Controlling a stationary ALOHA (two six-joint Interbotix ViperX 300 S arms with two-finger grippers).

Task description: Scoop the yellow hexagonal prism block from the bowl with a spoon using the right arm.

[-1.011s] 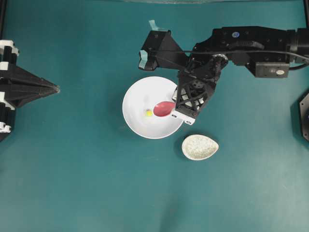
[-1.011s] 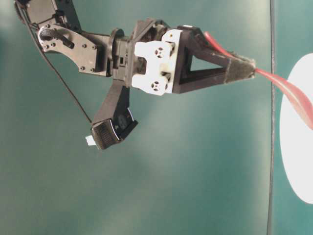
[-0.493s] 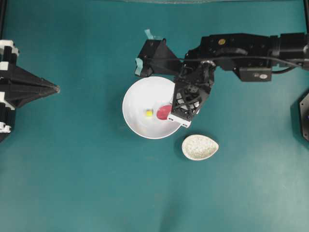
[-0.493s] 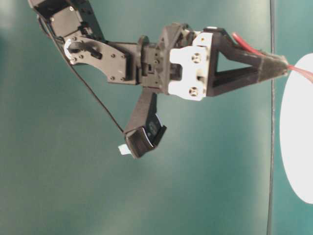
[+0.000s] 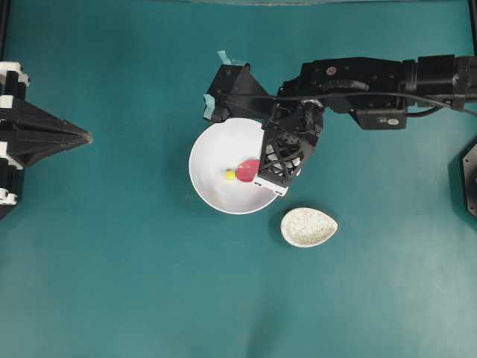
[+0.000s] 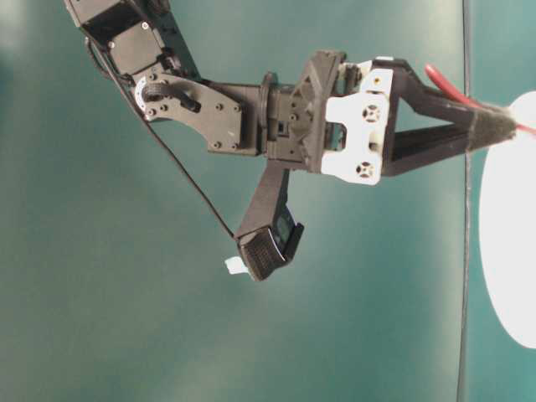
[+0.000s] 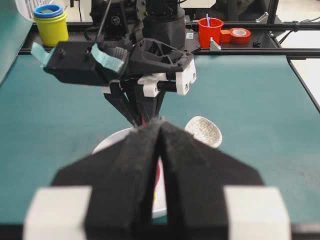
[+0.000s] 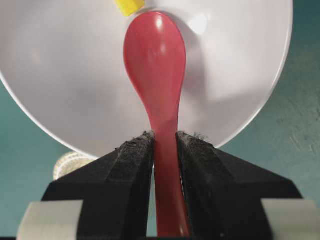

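The left gripper [image 5: 88, 137] is parked at the left edge of the table, well apart from the work, its jaws pressed together on nothing, as the left wrist view shows.

Nearest the viewer in the overhead view lies the speckled rest [image 5: 308, 227], bare, just right of and nearer than the bowl [image 5: 212, 195]. The bowl sits mid-table. In it the block [image 5: 229, 175] rests on the floor a little left of centre.

The right gripper [image 5: 270, 176] reaches in over the bowl's right rim, jaws narrow and clamped on the handle of the spoon [image 8: 156, 65]. In the right wrist view the scoop is inside the bowl, tip pointing at the block [image 8: 129, 6], which lies just at or touching the tip; I cannot tell whether they touch.

Judged from this, the step in hand is the approach: spoon lowered and lined up, block not yet in the scoop. The next move calls for sliding the tip low under the block, towards the bowl's left wall, then tilting the scoop up so the small block does not skid away or roll off.
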